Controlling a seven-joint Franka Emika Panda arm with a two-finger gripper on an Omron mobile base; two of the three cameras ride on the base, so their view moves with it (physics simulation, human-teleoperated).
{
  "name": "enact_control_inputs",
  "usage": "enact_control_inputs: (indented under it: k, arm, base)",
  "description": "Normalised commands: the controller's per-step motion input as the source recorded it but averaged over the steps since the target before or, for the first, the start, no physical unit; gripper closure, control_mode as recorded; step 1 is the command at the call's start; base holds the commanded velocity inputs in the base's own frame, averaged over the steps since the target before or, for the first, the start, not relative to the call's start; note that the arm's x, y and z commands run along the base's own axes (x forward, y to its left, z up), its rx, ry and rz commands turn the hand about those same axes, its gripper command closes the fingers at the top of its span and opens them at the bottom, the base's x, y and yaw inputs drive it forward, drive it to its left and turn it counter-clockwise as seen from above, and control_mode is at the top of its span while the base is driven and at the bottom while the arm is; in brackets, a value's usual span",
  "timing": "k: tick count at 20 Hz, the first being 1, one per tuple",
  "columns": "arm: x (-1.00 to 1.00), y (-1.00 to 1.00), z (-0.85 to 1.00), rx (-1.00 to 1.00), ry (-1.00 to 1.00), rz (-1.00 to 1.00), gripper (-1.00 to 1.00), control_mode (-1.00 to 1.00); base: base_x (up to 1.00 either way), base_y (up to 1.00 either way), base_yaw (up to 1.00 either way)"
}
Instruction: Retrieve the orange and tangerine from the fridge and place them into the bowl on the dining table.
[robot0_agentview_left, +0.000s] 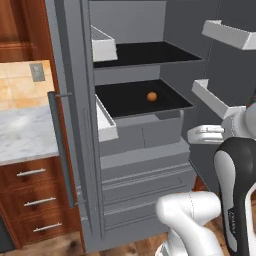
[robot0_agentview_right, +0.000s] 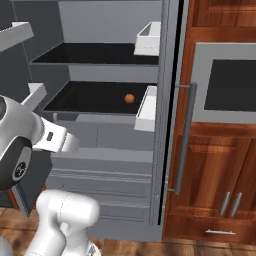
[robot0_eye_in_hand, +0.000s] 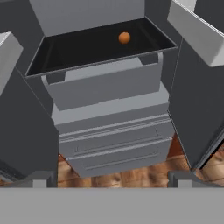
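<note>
The fridge (robot0_agentview_left: 140, 145) stands with both doors swung wide. A single small round orange-coloured fruit (robot0_agentview_left: 152, 96) (robot0_agentview_right: 129, 98) (robot0_eye_in_hand: 124, 38) lies on the lower black shelf, about midway between front and back; I cannot tell whether it is the orange or the tangerine. My gripper (robot0_eye_in_hand: 111, 180) is open with nothing between its fingers. It hovers in front of the fridge at about drawer height, well short of the fruit and below it. The hand (robot0_agentview_left: 205, 134) (robot0_agentview_right: 59, 140) points into the fridge. The bowl and the dining table are out of view.
White door bins (robot0_agentview_left: 220, 102) (robot0_agentview_right: 147, 107) jut from both open doors beside the shelves. Grey drawers (robot0_eye_in_hand: 113, 140) fill the fridge's lower part. A marble counter with wooden drawers (robot0_agentview_left: 25, 135) is at the left, a wall oven (robot0_agentview_right: 230, 85) at the right.
</note>
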Motion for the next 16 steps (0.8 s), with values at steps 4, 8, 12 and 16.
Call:
enact_control_inputs:
  k: [4, 8, 12, 16]
  arm:
    - [0.0, 0.0, 0.0, 0.0, 0.0, 0.0, -1.0, 1.0]
    - [0.0, 0.0, 0.0, 0.0, 0.0, 0.0, -1.0, 1.0]
    - [0.0, 0.0, 0.0, 0.0, 0.0, 0.0, -1.0, 1.0]
    - [0.0, 0.0, 0.0, 0.0, 0.0, 0.0, -1.0, 1.0]
  base:
    - [0.56, -0.04, 0.0]
    - [0.46, -0.08, 0.0]
    - [0.41, -0.02, 0.0]
    - [0.44, -0.08, 0.0]
